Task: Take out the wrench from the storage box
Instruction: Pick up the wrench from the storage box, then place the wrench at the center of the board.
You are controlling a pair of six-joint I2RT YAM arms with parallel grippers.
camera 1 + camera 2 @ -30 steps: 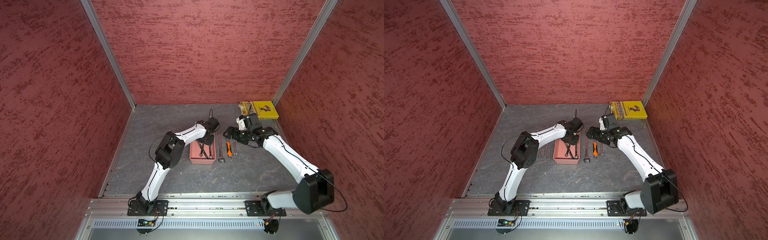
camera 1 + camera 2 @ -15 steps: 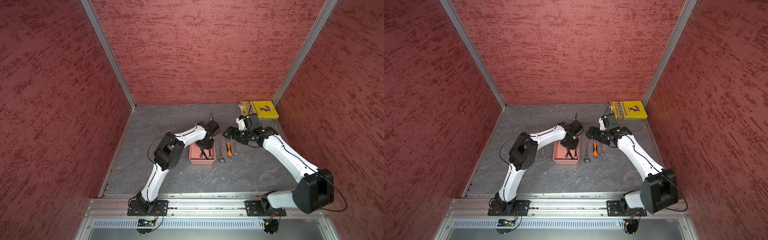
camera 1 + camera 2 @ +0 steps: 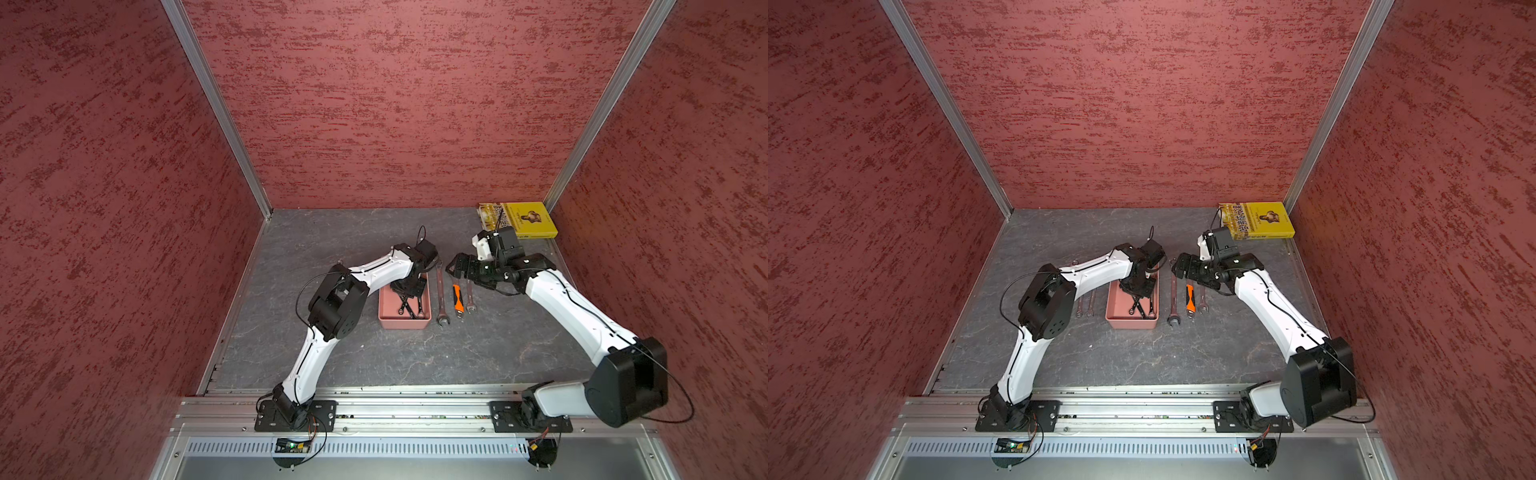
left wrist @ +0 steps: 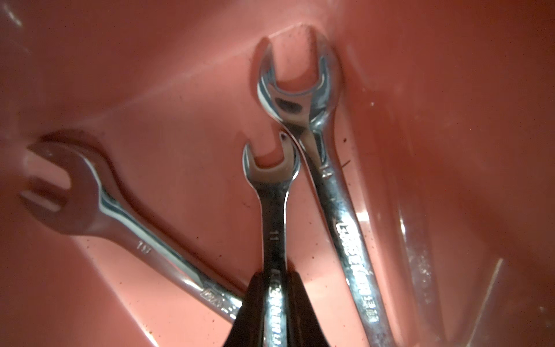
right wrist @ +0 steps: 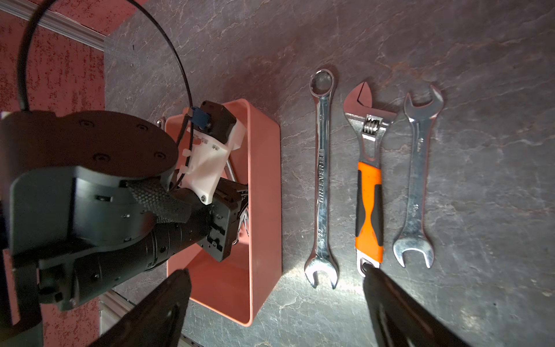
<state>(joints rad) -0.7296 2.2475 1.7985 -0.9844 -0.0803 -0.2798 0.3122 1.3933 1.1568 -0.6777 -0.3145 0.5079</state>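
Wrench [image 4: 271, 192] pinched at shank by left jaws, inside storage box [image 3: 404, 323], lift-out pending; two other wrenches [image 4: 345, 228] beside it. Right jaws wide open, empty, box's 2 o'clock.

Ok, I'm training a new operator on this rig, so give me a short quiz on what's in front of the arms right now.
1. True or false: the left pincer is shut on a wrench inside the storage box.
2. The right pincer is: A open above the table; B shut on the orange-handled wrench; C out of view.
3. How many wrenches does the left wrist view show in the box?
Key: 1 true; 2 A; 3 three.
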